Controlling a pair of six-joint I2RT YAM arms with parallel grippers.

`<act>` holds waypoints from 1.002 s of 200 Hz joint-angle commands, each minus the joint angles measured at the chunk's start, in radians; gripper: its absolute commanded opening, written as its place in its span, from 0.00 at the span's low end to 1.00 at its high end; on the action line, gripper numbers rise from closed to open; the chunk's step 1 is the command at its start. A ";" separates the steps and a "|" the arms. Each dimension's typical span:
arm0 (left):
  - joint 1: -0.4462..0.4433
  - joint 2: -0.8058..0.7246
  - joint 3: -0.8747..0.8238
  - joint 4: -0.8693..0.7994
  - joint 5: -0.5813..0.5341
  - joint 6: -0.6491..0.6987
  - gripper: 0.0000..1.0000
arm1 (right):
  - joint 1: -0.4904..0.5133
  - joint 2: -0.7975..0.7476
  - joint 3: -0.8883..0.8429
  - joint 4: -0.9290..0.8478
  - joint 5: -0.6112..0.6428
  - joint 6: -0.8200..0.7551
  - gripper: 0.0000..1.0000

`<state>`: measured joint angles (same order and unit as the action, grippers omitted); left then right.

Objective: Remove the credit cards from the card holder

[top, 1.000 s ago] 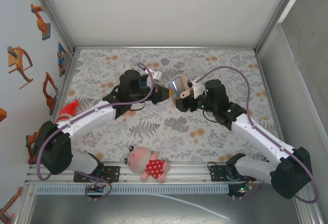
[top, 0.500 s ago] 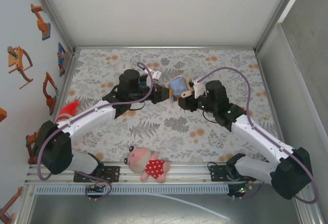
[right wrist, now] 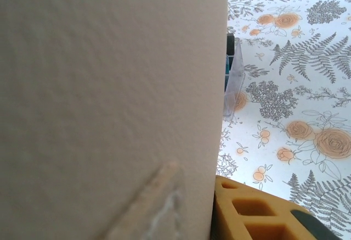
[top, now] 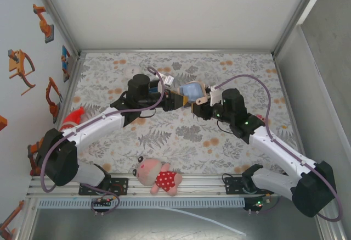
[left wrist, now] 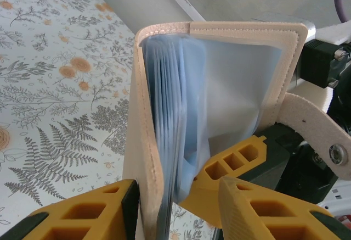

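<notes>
The tan leather card holder [top: 192, 91] hangs open above the middle of the table, between both grippers. In the left wrist view its blue-grey sleeves [left wrist: 170, 108] are fanned and blurred, and I cannot make out any credit cards in them. My left gripper [left wrist: 175, 196] is open around the left cover and sleeves. Its left pad [left wrist: 130, 207] lies against the leather, and its right finger [left wrist: 263, 212] stands clear. My right gripper [top: 199, 104] is part open around the right cover. One of its fingers [left wrist: 233, 160] presses the inner face. The snap tab [left wrist: 318, 135] hangs at the right.
A plush pig in a red dress [top: 159, 177] lies near the front rail. A red object [top: 74, 116] sits at the left edge. A clear plastic piece [right wrist: 233, 81] stands on the floral cloth [right wrist: 296, 86] beside a dark teal block [right wrist: 229, 59]. Walls enclose the table.
My left gripper's jaws have opened around the holder while the right gripper's jaws have partly closed around its right cover. The holder has spread wider and shifted slightly right.
</notes>
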<state>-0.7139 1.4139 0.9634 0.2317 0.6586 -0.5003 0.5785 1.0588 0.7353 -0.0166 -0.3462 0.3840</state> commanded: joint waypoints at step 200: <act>-0.012 -0.011 0.041 -0.143 -0.029 0.114 0.09 | -0.020 -0.131 -0.028 0.011 0.269 0.098 0.45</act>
<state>-0.7189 1.4345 0.9676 0.1471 0.6437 -0.4355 0.5758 0.9752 0.7280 0.0040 -0.1947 0.4671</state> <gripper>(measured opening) 0.120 0.423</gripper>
